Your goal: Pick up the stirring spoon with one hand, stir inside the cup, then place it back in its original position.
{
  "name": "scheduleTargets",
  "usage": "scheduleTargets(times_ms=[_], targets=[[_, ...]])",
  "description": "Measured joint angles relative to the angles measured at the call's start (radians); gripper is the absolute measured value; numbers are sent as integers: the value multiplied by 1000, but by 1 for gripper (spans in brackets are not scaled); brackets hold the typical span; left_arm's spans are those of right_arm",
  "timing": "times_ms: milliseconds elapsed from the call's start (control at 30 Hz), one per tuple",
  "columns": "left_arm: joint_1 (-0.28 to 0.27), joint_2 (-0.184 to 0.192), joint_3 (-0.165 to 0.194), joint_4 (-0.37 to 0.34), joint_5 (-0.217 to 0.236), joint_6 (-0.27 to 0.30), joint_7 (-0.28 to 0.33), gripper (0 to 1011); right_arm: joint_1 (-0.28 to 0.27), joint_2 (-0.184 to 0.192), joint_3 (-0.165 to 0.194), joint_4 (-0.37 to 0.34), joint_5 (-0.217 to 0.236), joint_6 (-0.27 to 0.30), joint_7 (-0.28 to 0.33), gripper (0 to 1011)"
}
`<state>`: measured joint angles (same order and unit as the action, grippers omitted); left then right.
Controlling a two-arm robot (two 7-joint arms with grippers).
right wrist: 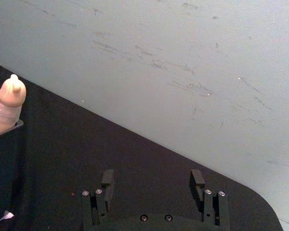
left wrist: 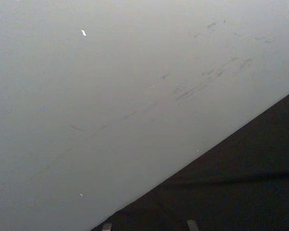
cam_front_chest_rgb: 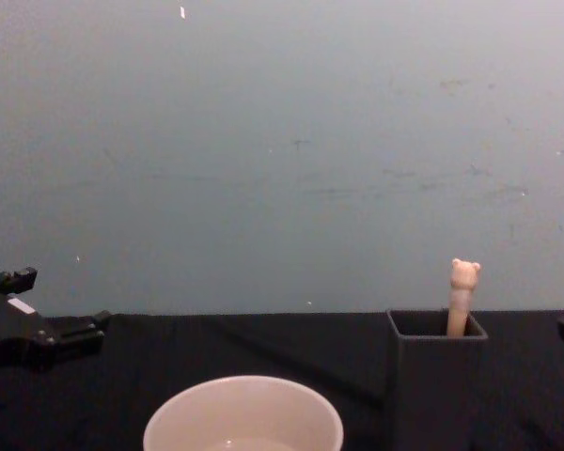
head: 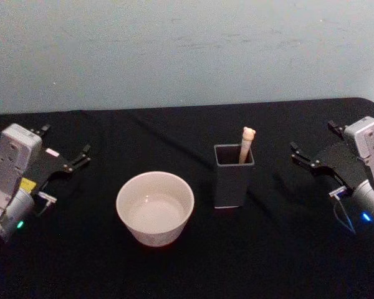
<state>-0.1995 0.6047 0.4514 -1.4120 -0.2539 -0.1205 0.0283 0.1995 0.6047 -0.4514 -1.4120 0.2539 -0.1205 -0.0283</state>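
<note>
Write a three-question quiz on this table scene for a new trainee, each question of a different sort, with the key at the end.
1. Fill in: the left gripper and the right gripper both stand ____, holding nothing.
2. Which is nearer the dark holder? A: left gripper. B: right gripper. C: both equally near.
3. True or false: the spoon lies inside the cup.

Key: 1 open; 2 B; 3 false, since the spoon stands in the holder, beside the cup.
</note>
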Motion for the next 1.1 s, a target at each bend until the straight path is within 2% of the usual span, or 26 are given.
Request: scheduleTargets(times_ms=[1100], targets=[[0,0,0,0,0,0,0,1001,0,0,0,0,0,0,0,1002]])
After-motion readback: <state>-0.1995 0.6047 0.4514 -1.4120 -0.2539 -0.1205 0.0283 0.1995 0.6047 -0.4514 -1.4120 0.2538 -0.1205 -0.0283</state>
